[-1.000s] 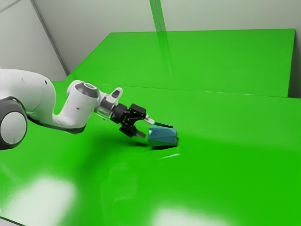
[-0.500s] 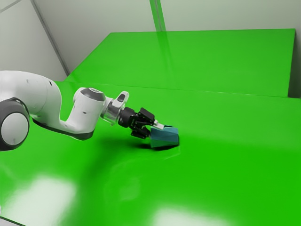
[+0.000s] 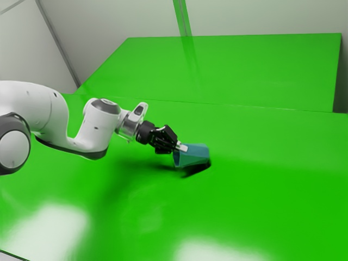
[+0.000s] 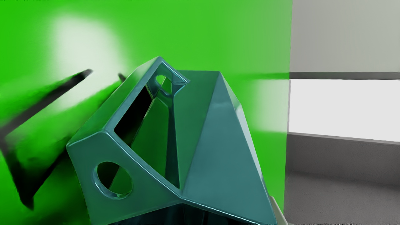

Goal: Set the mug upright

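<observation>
A white robot arm (image 3: 92,130) comes in from the exterior view's left over a glossy, bright green surface (image 3: 261,201), its black claw (image 3: 182,147) closed on the wall of a blue-teal, faceted mug (image 3: 194,156) at the rim. The mug is tipped on its side, not upright, with its open end toward the claw and its base toward the exterior view's right. A dark shadow (image 3: 197,170) falls on the green beside and below it. In the wrist view, the mug's angular handle (image 4: 147,187) has a round hole in its side, and a pale fingertip (image 4: 278,213) shows against the outside of the mug; the other is hidden. Beyond the green are grey walls (image 4: 340,37) and a bright white rectangle (image 4: 343,107).
</observation>
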Controlling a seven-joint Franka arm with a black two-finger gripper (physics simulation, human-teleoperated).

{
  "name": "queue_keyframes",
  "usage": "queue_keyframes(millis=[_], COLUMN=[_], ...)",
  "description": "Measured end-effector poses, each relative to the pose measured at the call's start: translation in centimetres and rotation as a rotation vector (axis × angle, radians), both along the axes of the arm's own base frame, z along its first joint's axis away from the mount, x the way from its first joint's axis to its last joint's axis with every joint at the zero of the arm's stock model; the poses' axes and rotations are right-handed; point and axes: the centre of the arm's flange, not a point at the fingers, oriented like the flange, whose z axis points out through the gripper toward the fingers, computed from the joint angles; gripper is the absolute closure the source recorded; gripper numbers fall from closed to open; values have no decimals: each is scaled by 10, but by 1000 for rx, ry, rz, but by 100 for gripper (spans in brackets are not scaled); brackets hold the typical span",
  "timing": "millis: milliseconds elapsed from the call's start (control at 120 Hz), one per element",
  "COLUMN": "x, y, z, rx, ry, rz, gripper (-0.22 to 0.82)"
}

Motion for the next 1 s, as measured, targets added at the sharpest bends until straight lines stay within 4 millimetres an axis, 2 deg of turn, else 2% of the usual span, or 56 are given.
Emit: queue_keyframes(millis=[100, 225, 300, 417, 467, 633, 783, 858, 1000], x=[0, -3, -5, 2, 0, -6, -8, -13, -19], y=[1, 2, 9, 23, 28, 33, -1, -9, -7], z=[15, 61, 86, 128, 140, 148, 167, 165, 154], rx=[4, 81, 181, 403, 502, 798, 981, 1039, 1112], ry=[-29, -108, -149, -211, -219, -167, -131, -82, 22], rz=[-8, -74, -136, -247, -291, -442, -573, -607, -617], gripper=[77, 78, 78, 78, 78, 78, 78, 78, 78])
